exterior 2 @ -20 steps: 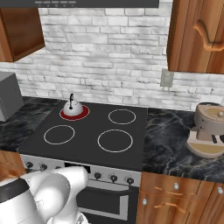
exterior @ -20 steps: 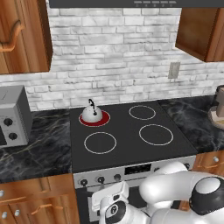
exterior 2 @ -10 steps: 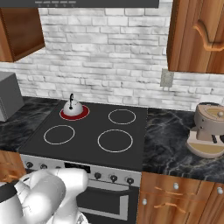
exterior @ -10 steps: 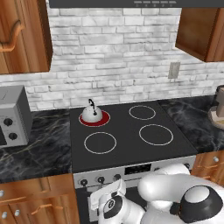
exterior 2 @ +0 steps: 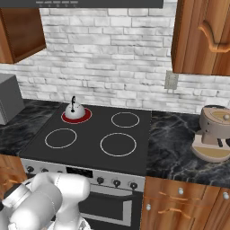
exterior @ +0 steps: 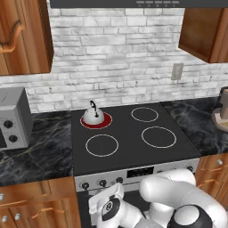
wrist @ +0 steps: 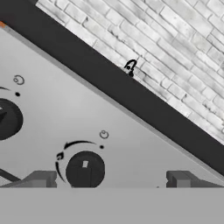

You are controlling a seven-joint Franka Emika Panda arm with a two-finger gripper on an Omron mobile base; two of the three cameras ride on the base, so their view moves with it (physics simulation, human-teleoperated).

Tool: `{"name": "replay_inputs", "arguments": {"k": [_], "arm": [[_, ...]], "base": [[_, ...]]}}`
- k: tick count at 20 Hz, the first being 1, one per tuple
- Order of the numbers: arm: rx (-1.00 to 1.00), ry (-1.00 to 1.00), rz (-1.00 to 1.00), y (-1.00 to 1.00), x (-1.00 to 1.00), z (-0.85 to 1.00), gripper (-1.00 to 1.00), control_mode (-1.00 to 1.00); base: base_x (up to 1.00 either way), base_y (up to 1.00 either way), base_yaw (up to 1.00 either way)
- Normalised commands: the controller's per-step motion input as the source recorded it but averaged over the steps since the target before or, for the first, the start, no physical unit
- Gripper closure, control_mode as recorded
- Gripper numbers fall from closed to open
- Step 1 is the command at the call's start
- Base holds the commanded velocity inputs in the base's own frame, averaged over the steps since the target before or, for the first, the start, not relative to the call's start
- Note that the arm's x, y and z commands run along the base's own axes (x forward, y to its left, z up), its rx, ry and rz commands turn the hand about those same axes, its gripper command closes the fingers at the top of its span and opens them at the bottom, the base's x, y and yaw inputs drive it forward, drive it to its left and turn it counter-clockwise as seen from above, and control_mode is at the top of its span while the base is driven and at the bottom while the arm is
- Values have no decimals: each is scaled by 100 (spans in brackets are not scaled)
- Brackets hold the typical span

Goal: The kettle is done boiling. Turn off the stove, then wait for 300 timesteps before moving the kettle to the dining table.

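- Fingers [wrist: 43,178] are seen spread wide in the hand view, two dark tips with nothing pinched between them; the gripper [wrist: 111,179] is held close before the stainless front of the stove [exterior: 133,133].
- Two black round knobs are counted on that smooth grey panel: one knob [wrist: 85,169] sits just inside the left fingertip, touching neither tip, and a second knob [wrist: 6,118] lies farther out past the same tip, cut by the picture's edge.
- Beyond the fingers a black glass cooktop edge is crossed, then white brick wall [wrist: 183,48] — rough, pale, mortared.
- One kettle [exterior: 94,116] is seen, squat, domed and silvery with a thin black arched handle; it stands on the far left burner, whose disc glows red, well beyond the fingers. Its handle is glimpsed over the cooktop edge in the hand view.
- Four white-ringed burners are counted on the glass.
- One grey microwave [exterior: 13,122] stands on the dark marble counter to the left; one tan rounded appliance [exterior 2: 213,132] stands on the counter [exterior 2: 175,152] to the right — both well apart from the fingers.
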Motion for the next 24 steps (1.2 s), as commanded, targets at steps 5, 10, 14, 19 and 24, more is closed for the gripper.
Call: {"name": "replay_inputs", "arguments": {"k": [5, 10, 14, 19, 24], "arm": [[0, 0, 0, 9, 9, -9, -100, -100], [0, -1, 0, 0, 5, -8, -100, -100], [0, -1, 0, 0, 7, -4, -100, -100], [0, -2, 0, 0, 6, -1, -100, -100], [0, 0, 0, 0, 8, 0, -100, -100]], "base": [[0, 0, 0], [0, 0, 0], [0, 0, 0], [0, 0, 0], [0, 0, 0]]}}
